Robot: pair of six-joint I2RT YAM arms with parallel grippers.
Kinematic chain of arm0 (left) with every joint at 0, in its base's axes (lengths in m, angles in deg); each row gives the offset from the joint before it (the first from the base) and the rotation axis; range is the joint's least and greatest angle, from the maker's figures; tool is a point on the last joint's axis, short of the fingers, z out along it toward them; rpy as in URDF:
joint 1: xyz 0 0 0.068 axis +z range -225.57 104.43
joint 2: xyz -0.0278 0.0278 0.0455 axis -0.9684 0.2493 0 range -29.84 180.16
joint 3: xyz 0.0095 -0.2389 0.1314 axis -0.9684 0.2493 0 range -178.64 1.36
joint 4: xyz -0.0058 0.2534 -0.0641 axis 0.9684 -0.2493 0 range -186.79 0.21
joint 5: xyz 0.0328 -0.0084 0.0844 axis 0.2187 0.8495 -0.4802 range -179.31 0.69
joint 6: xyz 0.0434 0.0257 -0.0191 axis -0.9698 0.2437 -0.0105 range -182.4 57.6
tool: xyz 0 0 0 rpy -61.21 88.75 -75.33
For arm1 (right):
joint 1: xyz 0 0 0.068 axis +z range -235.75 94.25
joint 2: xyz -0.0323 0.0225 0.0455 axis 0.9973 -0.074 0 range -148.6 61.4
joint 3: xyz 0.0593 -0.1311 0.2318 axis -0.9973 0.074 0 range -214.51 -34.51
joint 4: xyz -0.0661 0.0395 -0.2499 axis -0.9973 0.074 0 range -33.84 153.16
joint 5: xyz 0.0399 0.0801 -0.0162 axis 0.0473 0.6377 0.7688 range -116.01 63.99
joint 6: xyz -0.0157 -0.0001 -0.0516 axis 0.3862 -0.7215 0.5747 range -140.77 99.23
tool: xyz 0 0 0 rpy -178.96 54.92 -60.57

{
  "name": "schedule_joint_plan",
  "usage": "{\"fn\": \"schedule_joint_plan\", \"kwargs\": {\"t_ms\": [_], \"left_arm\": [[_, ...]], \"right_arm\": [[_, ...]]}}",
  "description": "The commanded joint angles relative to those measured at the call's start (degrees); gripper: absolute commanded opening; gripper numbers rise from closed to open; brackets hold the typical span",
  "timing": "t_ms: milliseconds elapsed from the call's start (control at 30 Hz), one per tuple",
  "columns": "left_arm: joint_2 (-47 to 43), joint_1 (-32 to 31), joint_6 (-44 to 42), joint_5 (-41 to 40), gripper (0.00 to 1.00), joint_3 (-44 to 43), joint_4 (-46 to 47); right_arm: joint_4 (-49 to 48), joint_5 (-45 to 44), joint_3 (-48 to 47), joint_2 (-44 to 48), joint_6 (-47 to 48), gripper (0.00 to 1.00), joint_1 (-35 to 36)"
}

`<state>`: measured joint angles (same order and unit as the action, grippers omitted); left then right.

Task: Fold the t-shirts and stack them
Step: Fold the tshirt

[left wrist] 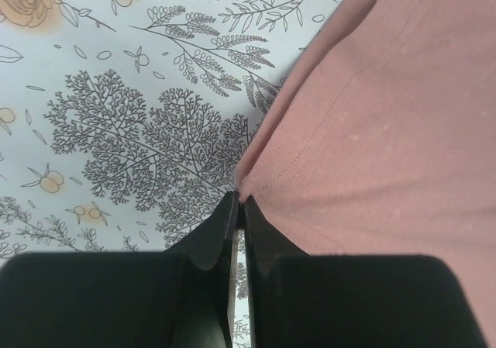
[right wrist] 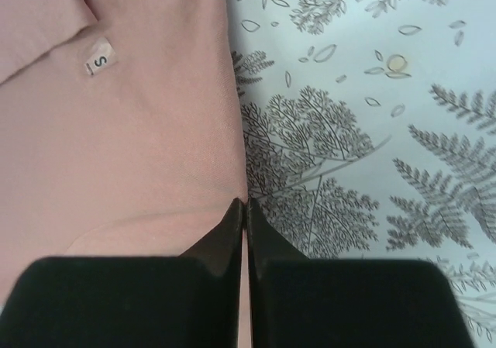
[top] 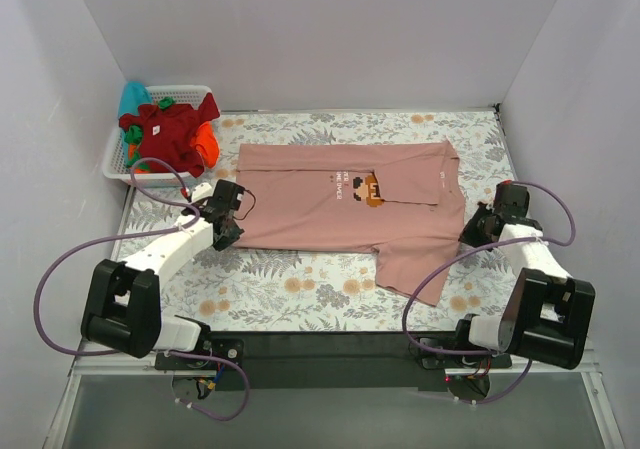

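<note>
item: dusty-pink t-shirt (top: 330, 204), pixel-art chest print, one near sleeve (top: 410, 264) spread out toward the arm bases. it is flat on the floral tabletop (top: 290, 284), and its long axis runs left to right, spanning the gap between the two pincers.

left pincer (left wrist: 239, 208): at the shirt's left end. jaws are clenched, and the stitched edge puckers into the tips, so it reads as grasping the shirt. the cloth lies to the right of the tips.

right pincer (right wrist: 245, 208): at the shirt's right end, just past the size label (right wrist: 99, 56). jaws are clenched on the shirt's border. the grip looks thin, so that it holds fabric is a judgement. the cloth lies to the left of the tips.

arm nearness: each arm is at its own end and neither is closer. a lengthwise fold would turn on both ends lifting together.

also: beyond the shirt's left far corner, a white slatted basket (top: 113, 164) holds the dark red tee (top: 165, 134), orange tee (top: 207, 141) and teal tee (top: 133, 97), all unfolded.
</note>
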<state>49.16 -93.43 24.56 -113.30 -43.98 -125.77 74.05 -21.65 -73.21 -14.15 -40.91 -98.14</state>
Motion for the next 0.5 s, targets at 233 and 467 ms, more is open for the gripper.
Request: {"fn": "schedule_joint_plan", "kwargs": {"t_ms": [233, 467], "left_arm": [[0.0, 0.9, -1.0, -4.05, 0.0, -4.66, -3.39], [9.93, 1.96, -3.98, -2.73, 0.0, -12.57, -0.84]], "right_arm": [[5.31, -0.76, -5.05, 3.31, -2.54, 0.01, -1.68], [5.4, 1.79, -14.02, -5.74, -1.83, 0.01, -1.59]]}}
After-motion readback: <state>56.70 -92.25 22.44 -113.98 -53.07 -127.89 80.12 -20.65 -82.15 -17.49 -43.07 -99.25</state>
